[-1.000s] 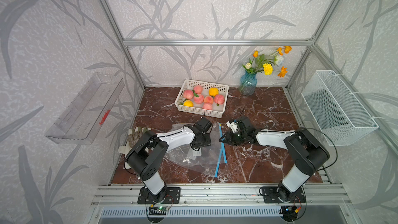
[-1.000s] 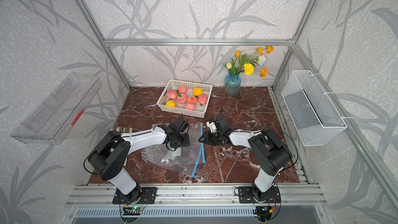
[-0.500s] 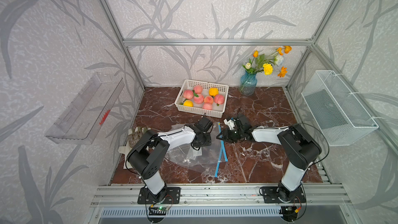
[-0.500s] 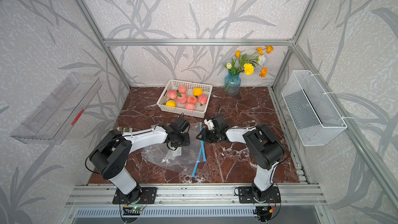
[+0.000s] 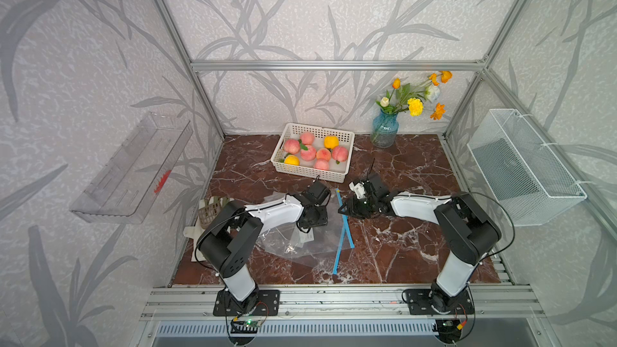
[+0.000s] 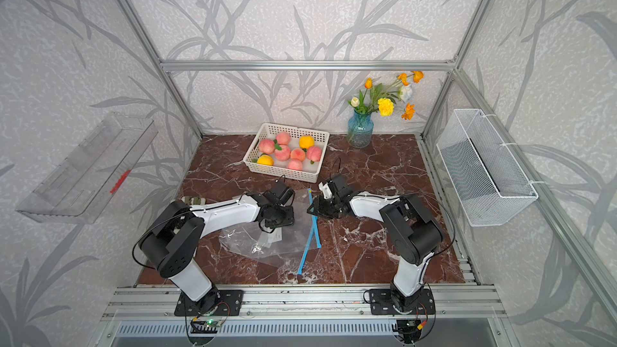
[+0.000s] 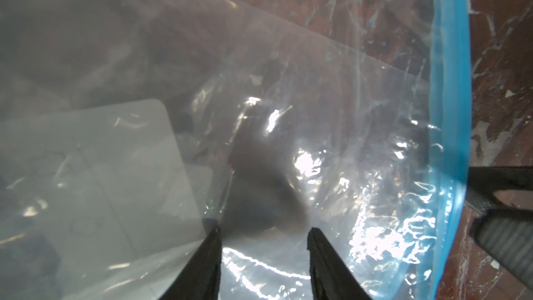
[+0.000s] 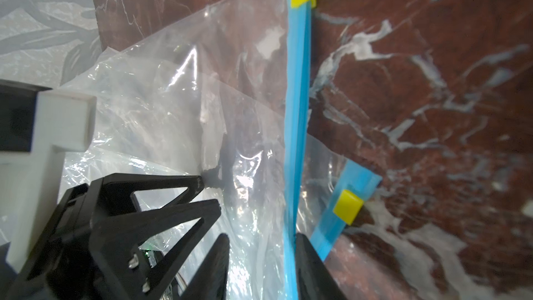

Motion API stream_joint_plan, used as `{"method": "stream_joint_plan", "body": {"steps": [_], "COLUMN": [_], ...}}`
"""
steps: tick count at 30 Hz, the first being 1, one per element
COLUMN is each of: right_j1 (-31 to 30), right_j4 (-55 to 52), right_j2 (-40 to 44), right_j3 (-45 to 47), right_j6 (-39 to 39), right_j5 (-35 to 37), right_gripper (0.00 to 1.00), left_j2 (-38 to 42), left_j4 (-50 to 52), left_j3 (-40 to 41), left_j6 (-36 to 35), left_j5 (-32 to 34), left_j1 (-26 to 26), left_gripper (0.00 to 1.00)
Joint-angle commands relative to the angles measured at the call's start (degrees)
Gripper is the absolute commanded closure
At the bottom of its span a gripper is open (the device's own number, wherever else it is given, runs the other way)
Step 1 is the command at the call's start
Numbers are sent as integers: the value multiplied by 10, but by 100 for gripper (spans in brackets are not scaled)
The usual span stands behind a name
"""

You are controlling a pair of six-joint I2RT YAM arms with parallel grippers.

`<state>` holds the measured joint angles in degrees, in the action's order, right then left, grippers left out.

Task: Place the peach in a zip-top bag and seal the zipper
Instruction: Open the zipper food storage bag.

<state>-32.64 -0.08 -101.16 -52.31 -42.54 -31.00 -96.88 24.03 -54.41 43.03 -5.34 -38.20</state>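
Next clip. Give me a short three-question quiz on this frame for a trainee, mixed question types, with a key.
1. True or false: the zip-top bag already holds fruit.
2. The right end effector straddles: A) the blue zipper strip, B) a vase neck, C) a flower stem.
3. How many yellow fruits sit in the white basket?
Key: 1 false, every peach is in the white basket; 2 A; 3 two.

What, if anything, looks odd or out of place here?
The bag lies crumpled, and its blue zipper strips part into a V toward the front edge. A white card sits in or under it. Nothing spilled.
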Motion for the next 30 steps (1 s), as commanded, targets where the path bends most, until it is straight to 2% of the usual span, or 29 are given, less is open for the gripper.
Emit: {"method": "stream_joint_plan", "body": {"steps": [1, 4, 11, 17, 22, 26, 30], "right_j1": [-1, -2, -2, -2, -2, -2, -2], "right_j4": [5, 27, 19, 20, -18, -53, -39], "right_j2": [28, 28, 27, 15, 22, 30, 31], "right_j3": [10, 15, 9, 1, -9, -14, -5], "right_j6": [1, -12, -5, -2, 15, 25, 23], "right_j5": [-36, -63, -55, -51, -12, 17, -3], "right_gripper": [62, 63, 66, 73, 71, 64, 65], "left_j2": [-26, -29, -32, -30, -29, -29, -30], "left_j4": [37, 37, 37, 37, 40, 40, 40], "left_j3": [1, 1, 2, 3, 2, 2, 1], "left_j6": [-11, -12, -12, -13, -15, -15, -15], "left_j5": [13, 10, 9, 8, 7, 7, 6], "left_j1": [0, 0, 0, 0, 0, 0, 1], "left_gripper": [51, 51, 52, 53, 53, 53, 53]}}
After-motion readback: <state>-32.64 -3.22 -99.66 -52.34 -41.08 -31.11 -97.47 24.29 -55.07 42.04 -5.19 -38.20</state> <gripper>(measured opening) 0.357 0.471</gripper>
